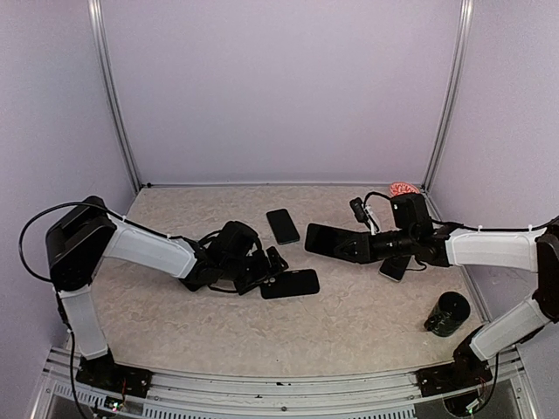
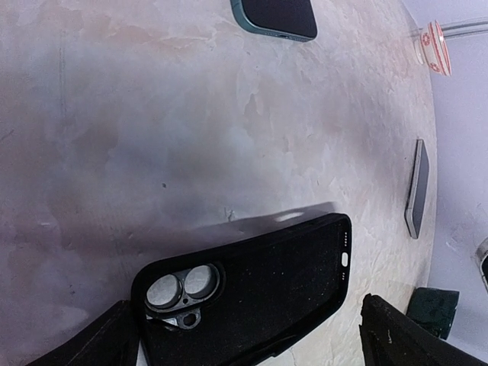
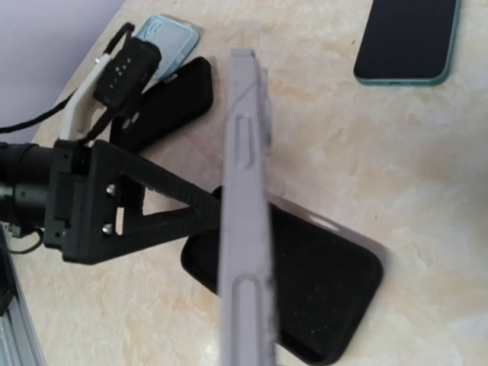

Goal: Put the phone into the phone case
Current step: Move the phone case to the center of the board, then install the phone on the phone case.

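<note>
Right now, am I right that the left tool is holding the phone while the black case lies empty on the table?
Not quite: the right tool holds the phone, as the top external view shows; the black case does lie empty on the table.

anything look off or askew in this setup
Nothing looks spilled or broken. One oddity: the pale lilac slab phone clamped in the right tool is turned on its edge, while the black rubbery phone case lies flat, so the two do not line up for insertion.
</note>
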Motion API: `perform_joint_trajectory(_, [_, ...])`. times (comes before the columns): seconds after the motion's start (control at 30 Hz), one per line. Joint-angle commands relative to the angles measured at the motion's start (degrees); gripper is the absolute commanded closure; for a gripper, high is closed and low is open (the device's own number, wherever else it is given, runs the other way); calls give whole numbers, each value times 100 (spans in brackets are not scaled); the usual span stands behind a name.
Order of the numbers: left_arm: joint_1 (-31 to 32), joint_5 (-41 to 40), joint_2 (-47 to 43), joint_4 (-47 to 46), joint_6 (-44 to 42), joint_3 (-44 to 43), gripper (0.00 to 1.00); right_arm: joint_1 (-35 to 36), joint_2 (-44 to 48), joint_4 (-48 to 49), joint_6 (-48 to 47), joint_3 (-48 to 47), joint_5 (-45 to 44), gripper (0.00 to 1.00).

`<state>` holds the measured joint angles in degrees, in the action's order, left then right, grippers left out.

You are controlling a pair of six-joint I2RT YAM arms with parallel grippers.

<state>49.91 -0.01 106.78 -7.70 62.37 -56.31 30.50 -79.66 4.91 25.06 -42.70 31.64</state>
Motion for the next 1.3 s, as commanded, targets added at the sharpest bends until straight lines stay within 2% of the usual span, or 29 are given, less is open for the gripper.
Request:
perform_joint_trajectory(0.0, [10, 194, 253, -200, -86, -316, 1, -112, -136, -150, -65, -336, 180, 100])
perform_joint_trajectory(0.53, [-292, 311, 703, -503, -475, -826, 1, -628, -446, -347, 60, -158, 660, 100])
perform_joint_trajectory(0.67, [-377, 298, 247, -893, -724, -472, 1, -628, -587, -455, 81, -286, 733, 100])
perform_joint_trajectory(0.8, [-405, -266, -532, -1117, -762, 124, 1, -633, -718, -410, 266, -344, 1040, 100])
perform_joint_trajectory(0.93, [-515, -231, -1081, -1330, -936, 520, 1, -625, -957, -613, 554, -586, 1323, 100])
perform_joint_trajectory(1.07, [-513, -325, -1182, -1315, -996, 590, 1, -624, -1204, -303, 912, -654, 2013, 100])
perform_joint_trajectory(1.2, [-434, 96, -938, -1471, -1203, 475, 1, -624, -1431, -294, 1138, -779, 2095, 100])
perform_joint_trajectory(1.27, [-328, 55, -841, -1511, -1260, 468, 1, -624, -1560, -278, 1243, -832, 2171, 100])
